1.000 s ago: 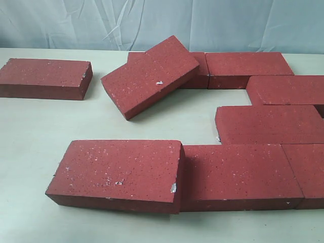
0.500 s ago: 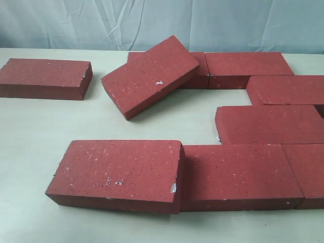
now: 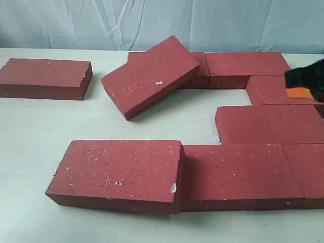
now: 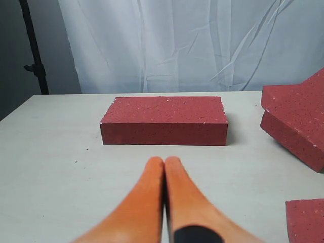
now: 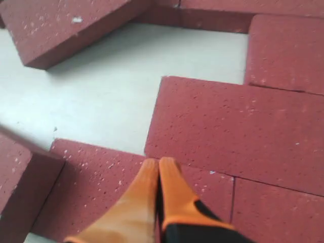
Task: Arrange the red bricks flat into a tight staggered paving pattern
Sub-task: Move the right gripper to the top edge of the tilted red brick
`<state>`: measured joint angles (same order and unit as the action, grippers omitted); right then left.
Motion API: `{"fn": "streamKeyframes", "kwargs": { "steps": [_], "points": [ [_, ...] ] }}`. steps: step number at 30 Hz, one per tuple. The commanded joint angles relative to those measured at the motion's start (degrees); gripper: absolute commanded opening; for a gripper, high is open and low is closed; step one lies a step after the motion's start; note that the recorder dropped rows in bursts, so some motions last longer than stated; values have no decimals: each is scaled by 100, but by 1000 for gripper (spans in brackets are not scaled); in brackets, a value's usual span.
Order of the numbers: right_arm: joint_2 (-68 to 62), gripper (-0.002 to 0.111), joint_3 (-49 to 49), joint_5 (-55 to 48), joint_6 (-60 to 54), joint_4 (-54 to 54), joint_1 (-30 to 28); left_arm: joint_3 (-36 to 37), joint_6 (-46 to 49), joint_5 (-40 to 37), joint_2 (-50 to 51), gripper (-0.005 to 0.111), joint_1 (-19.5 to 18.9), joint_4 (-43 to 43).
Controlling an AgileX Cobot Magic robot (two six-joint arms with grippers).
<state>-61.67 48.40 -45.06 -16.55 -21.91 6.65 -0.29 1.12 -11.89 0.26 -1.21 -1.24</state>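
My left jaws and right jaws were both clenched on nothing, which I judged suited nudging rather than lifting. Straight ahead of the left pair a lone brick (image 4: 163,120) lay flat on the tabletop (image 4: 50,167), well apart from the rest. Just under the right pair sat laid bricks (image 5: 238,131); beyond them a tilted brick (image 5: 61,25) leaned on the back row, leaving a bare gap.

Pale table (image 3: 35,136), red bricks (image 3: 238,172) flat on it, lone brick (image 3: 45,76) far left, apart
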Motion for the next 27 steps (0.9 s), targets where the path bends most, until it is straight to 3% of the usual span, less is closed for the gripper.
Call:
{"fn": "streamKeyframes", "kwargs": {
  "steps": [1,13,23,27],
  "points": [
    [-527,-1,272,-15,-45,43,628,29,-53,69,-26,0,15,8],
    [-1878,-1,1378,83,-45,427,1740,29,-53,69,-26,0,15,8],
    [-2891,-1,2673,-190,-32,1049,1883,29,-53,69,-26,0,15,8],
    [-3150,-1,2990,274,-32,1079,1883,29,-53,69,-26,0,15,8]
  ]
}}
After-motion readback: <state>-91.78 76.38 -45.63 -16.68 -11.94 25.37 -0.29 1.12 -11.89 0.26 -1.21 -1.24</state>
